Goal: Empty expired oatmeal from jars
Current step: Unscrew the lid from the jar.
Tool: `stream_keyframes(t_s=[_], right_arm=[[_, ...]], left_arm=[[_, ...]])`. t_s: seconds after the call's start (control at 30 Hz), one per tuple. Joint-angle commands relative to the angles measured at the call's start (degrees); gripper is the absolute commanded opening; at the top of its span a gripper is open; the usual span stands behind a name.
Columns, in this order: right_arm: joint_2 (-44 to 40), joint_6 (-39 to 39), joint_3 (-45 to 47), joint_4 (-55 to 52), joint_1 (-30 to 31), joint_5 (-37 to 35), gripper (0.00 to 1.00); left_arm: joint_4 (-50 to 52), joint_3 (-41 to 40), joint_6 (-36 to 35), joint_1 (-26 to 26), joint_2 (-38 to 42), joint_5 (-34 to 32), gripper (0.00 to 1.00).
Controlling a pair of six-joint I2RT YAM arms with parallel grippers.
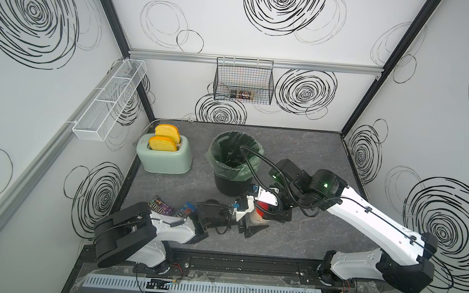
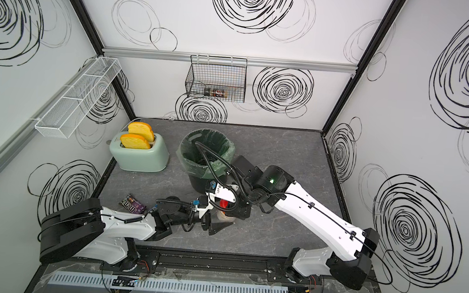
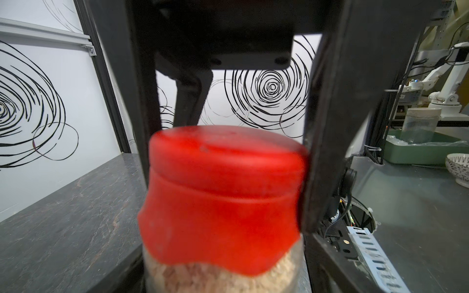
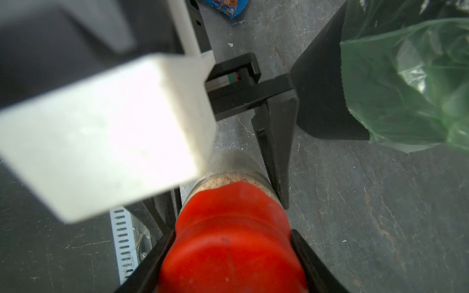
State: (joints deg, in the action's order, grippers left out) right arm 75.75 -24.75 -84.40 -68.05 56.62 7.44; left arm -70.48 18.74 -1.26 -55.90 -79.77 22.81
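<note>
Jaws: right gripper (image 4: 229,256) pinches red lid (image 3: 223,182); left gripper (image 1: 250,226) spread round jar (image 4: 228,162), seemingly loose. Uncapping; next needs jar braced.

Red-lidded jar (image 2: 224,205), lined bin (image 2: 188,149), toaster (image 2: 138,159)

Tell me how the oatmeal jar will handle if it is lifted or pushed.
With oatmeal showing right up to the red lid, the jar is probably hefty for its size. Its smooth clear wall may be slippery; the lid seems the surer hold. Tipped over, the round body would likely roll.
</note>
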Motion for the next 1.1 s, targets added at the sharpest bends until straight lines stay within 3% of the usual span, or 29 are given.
stream_keyframes(t_s=[0.0,0.8,0.93,1.07], right_arm=[[-2.0,0.0,-2.5,7.4,-1.6,-0.3,0.0],[-5.6,0.5,-0.3,9.9,-1.4,1.8,0.0],[-6.5,0.7,0.5,11.3,-1.3,2.0,0.0],[-6.5,0.8,0.7,10.6,-1.3,2.1,0.0]], left_arm=[[-10.7,0.8,0.6,-1.6,-0.6,3.6,0.94],[-11.7,0.8,0.0,1.1,-4.6,1.4,0.97],[-12.0,0.8,0.3,1.1,-5.2,1.8,0.9],[-11.5,0.6,0.2,1.1,-4.6,1.9,0.73]])
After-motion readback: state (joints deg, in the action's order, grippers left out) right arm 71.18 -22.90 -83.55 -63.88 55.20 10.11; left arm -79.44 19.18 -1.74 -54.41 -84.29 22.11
